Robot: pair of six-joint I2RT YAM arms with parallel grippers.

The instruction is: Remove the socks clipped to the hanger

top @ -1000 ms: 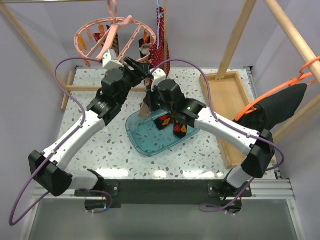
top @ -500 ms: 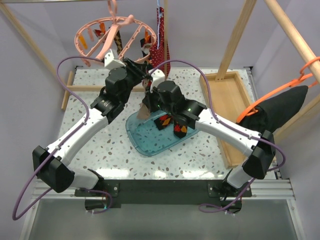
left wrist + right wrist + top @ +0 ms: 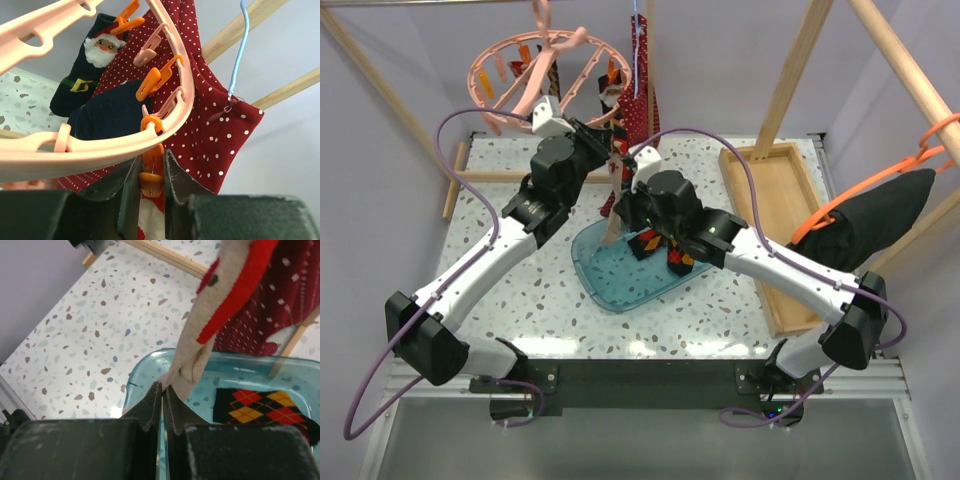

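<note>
Sock in right tool, clip in left tool

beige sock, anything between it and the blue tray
Nothing visible does: the beige sock hangs over the blue tray, its side pinched in the right hand. Only the orange clip in the left hand holds it up.

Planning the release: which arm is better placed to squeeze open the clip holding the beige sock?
Left. The left gripper sits closed around the orange clip on the pink hanger; the right gripper is lower, pinching the beige sock partway down above the blue tray.
</note>
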